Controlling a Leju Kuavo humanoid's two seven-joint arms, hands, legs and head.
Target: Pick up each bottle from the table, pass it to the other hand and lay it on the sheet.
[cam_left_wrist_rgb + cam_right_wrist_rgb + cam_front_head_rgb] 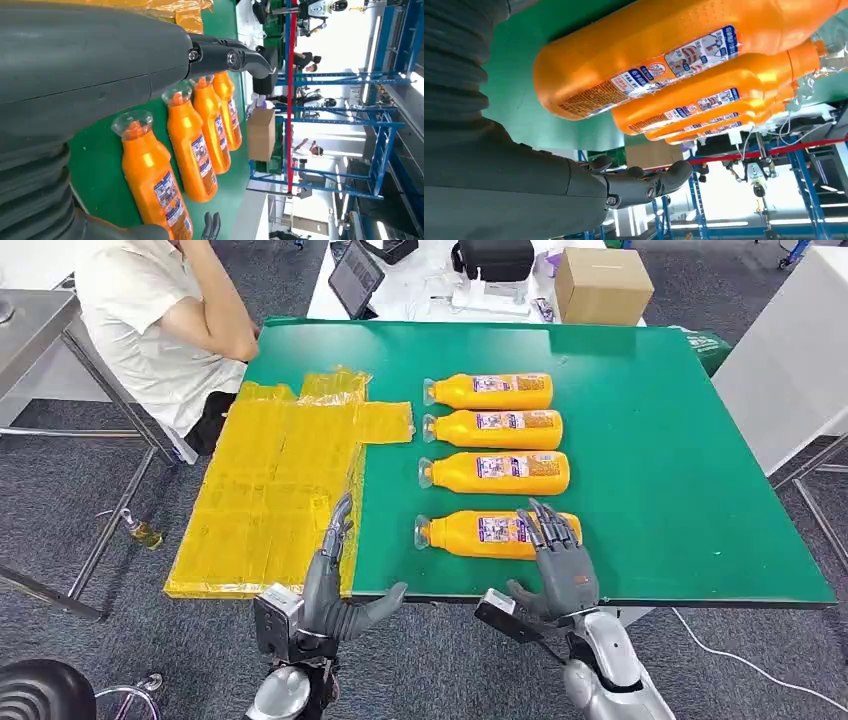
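Several orange bottles lie side by side on the green table point(660, 490), caps pointing toward the yellow sheet point(275, 490). The nearest bottle point(490, 533) point(155, 185) point(664, 55) lies close to the table's front edge. My right hand point(560, 565) point(574, 185) hovers over that bottle's base end with its fingers spread, holding nothing. My left hand point(335, 585) point(100, 60) floats at the sheet's near right corner, fingers extended and thumb out toward the right, with nothing in it. The other bottles point(495, 472) point(490, 391) lie farther back.
A person in a white shirt point(160, 320) sits at the table's far left corner, beside the sheet. A cardboard box point(603, 284), a tablet point(355, 278) and a black bag point(495, 258) stand on a white table behind. A white table point(790, 360) stands at the right.
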